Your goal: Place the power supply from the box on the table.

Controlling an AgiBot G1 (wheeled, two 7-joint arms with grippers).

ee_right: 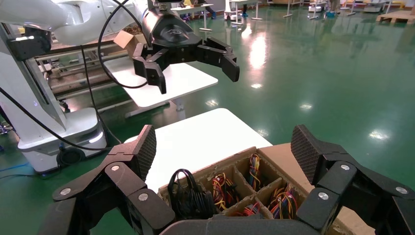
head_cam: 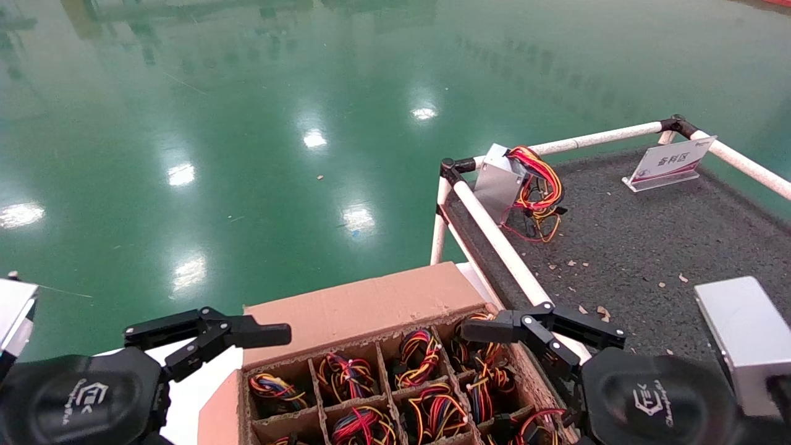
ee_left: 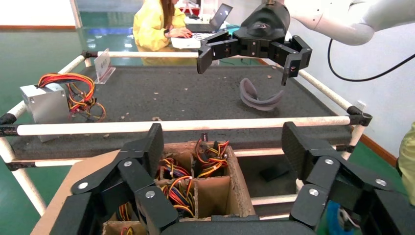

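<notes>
Both grippers hover with jaws spread wide and empty: the right gripper over the box's right-hand cells beside the table rail, the left gripper off the box's left edge, above the flap. The box sits against the near-left corner of the table; its grid cells hold coiled red, yellow and black wire bundles, and the metal bodies beneath them are not clearly visible, so units are presumably seated wires-up. The step in hand appears to be reaching into a cell. Lower the right gripper squarely over one cell, with the fingers straddling the unit inside rather than the cardboard dividers, and close on metal, not on loose wire. Lift straight up so the bundle clears the grid. One power supply already stands on the table at the far-left corner, against the white rail. That rail lies between box and table and must be cleared during transfer. A slanted sign, cardboard scraps and a curved grey pad also occupy the mat.
</notes>
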